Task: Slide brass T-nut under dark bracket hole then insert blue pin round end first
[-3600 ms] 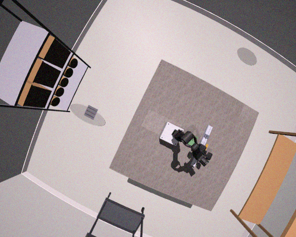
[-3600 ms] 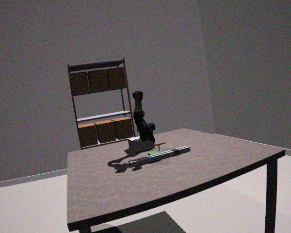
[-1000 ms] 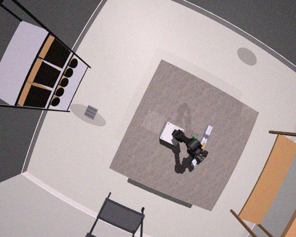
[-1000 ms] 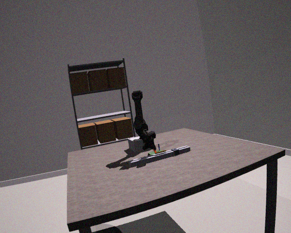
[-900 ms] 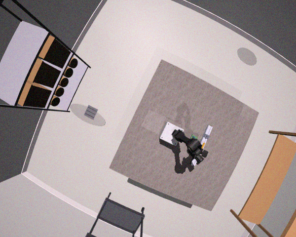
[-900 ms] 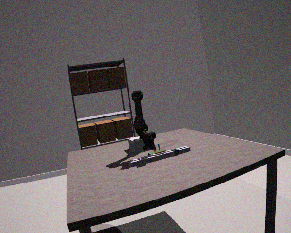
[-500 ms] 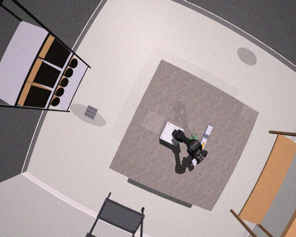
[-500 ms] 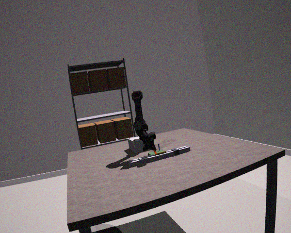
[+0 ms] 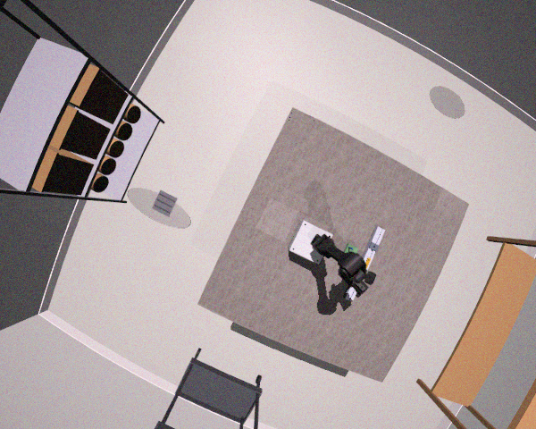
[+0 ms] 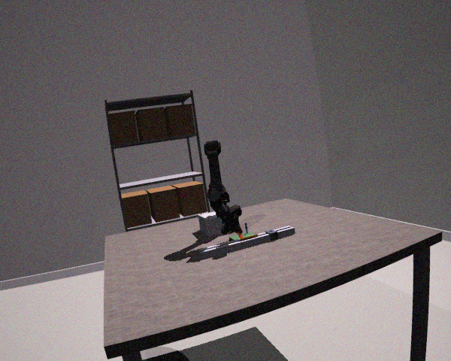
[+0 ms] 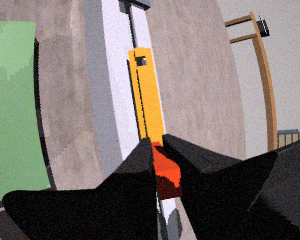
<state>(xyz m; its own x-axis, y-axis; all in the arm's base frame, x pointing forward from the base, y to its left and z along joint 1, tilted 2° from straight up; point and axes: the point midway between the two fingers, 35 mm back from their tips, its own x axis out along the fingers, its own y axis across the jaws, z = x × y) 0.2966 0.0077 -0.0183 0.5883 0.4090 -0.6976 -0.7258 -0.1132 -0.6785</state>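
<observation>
where pincer (image 9: 355, 291) (image 10: 239, 232) (image 11: 156, 143) grips, orange handle (image 10: 240, 235) (image 11: 166, 167) between
</observation>
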